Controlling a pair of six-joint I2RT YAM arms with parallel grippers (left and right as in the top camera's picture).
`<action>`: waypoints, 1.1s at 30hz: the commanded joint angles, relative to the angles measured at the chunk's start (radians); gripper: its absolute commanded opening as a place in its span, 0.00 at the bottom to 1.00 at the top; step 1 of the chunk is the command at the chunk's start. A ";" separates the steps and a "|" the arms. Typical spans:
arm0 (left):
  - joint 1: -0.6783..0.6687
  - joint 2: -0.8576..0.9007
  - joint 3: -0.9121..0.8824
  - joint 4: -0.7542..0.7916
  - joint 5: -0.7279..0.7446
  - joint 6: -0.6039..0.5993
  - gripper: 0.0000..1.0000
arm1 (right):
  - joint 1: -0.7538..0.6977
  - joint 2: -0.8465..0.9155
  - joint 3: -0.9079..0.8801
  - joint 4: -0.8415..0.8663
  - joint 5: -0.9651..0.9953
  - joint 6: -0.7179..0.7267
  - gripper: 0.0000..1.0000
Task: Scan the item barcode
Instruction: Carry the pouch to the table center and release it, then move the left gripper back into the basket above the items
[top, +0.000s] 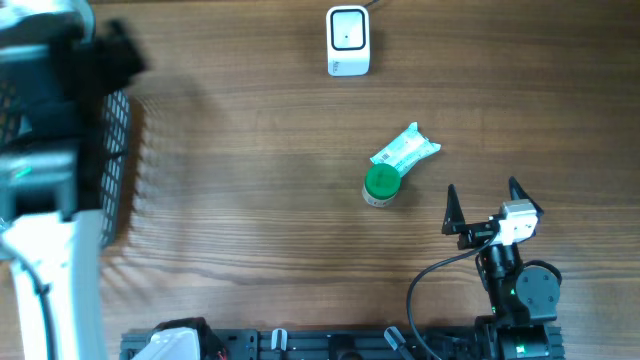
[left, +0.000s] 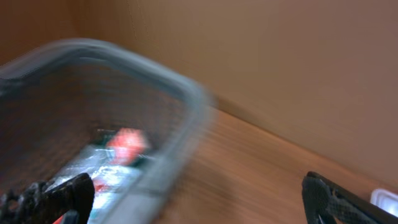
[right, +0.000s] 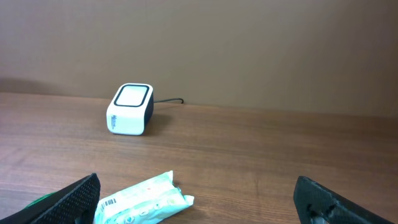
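Note:
A white barcode scanner (top: 347, 40) stands at the far middle of the table, also seen in the right wrist view as the scanner (right: 130, 109). A pale green packet (top: 405, 150) lies flat, and a barcode (right: 109, 202) shows on the packet (right: 149, 198). A small jar with a green lid (top: 381, 184) touches its near end. My right gripper (top: 485, 205) stands open just right of and nearer than both, holding nothing; open right gripper (right: 199, 214). My left gripper (left: 199, 208) is open over the rim of a mesh basket (left: 180, 118), blurred.
The dark mesh basket (top: 115, 160) sits at the table's left edge with colourful packets (left: 121, 149) inside. The left arm (top: 45, 150) hangs over it. The scanner's cable (right: 169, 100) runs off behind it. A wall backs the table.

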 joint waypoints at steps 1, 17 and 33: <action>0.293 0.032 0.007 -0.016 0.047 0.109 1.00 | -0.003 -0.002 -0.001 0.003 -0.007 -0.018 1.00; 0.657 0.460 0.007 -0.133 0.361 0.586 1.00 | -0.003 -0.002 -0.001 0.003 -0.007 -0.018 1.00; 0.673 0.734 0.007 -0.013 0.361 0.783 1.00 | -0.003 -0.002 -0.001 0.003 -0.007 -0.017 1.00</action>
